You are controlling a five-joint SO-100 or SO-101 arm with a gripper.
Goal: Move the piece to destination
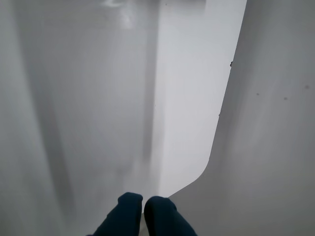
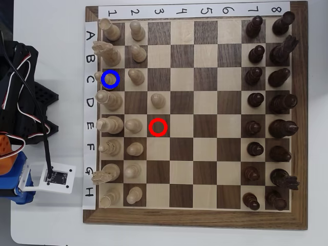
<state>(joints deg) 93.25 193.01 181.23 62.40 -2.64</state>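
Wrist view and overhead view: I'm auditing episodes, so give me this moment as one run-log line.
gripper: shut, empty | piece: on destination, blue-ringed C1 | red-ringed square: empty

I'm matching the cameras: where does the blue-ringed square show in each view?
Overhead view: blue-ringed square at the board's left edge, row C, column 1.
Wrist view: not in it; only the gripper over white.
Shared landmark: probably just the white table.

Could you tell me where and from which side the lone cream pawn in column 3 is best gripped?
Grip the cream pawn at the neck under its round head, probably from straight above: it stands upright, with empty squares on all four sides.
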